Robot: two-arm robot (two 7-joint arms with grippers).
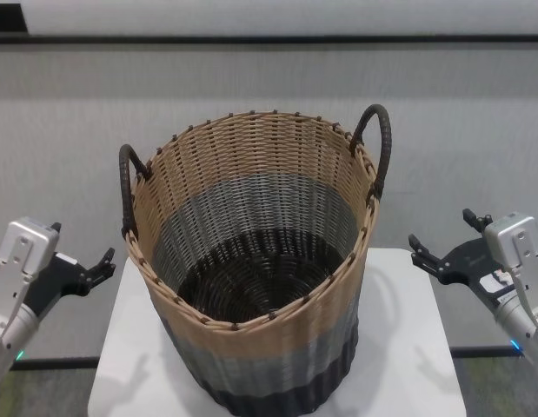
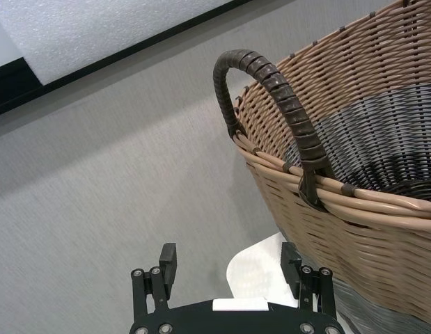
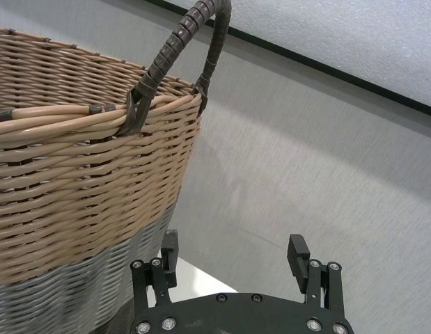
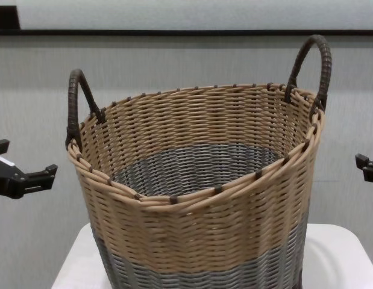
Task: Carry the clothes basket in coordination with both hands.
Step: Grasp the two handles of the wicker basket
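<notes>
The clothes basket (image 1: pixel 277 343) is a large round wicker tub with a tan upper band and a grey lower band. It stands upright and empty on a white stand (image 1: pixel 408 347). Dark wrapped loop handles rise from its rim, one on the left (image 1: pixel 127 187) and one on the right (image 1: pixel 380 143). My left gripper (image 1: pixel 82 243) hovers open beside the basket, below the left handle (image 2: pixel 278 97) and apart from it. On the other side my right gripper (image 1: pixel 441 228) is open too, below and clear of the right handle (image 3: pixel 180 42). Neither holds anything.
A grey wall with a dark strip (image 1: pixel 269 39) along its top runs behind the stand. Grey floor shows on both sides of the stand, under each arm. The basket fills only part of the stand's top.
</notes>
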